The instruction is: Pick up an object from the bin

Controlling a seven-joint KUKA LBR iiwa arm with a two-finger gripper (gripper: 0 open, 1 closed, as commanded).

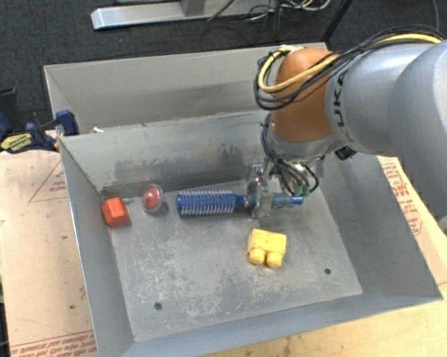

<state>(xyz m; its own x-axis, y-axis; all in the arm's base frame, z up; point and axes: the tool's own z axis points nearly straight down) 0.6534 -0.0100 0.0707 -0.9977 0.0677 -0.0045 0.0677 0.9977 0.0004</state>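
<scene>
Writing: the letters "UK" can be read on the grey arm (397,102) near its wrist; the rest of the word is cut off where the casing curves away
Gripper (263,195): low in the bin (225,316), near the back wall and right of the middle, near the right end of the blue brush (208,202)
Gripper state: I cannot tell whether it is open or closed; the wrist and dark cables cover it
Blue brush: lies flat along the back of the floor, bristled part to the left; its right end sticks out past the gripper
Yellow block (266,248): just in front of the gripper, apart from the brush
Red ball (152,197): just left of the brush; too small to make out well
Orange block (114,211): left of the ball, near the left wall
Arm parts: orange cover (303,102) on the wrist, with a yellow and black cable (273,71) looped over it
</scene>
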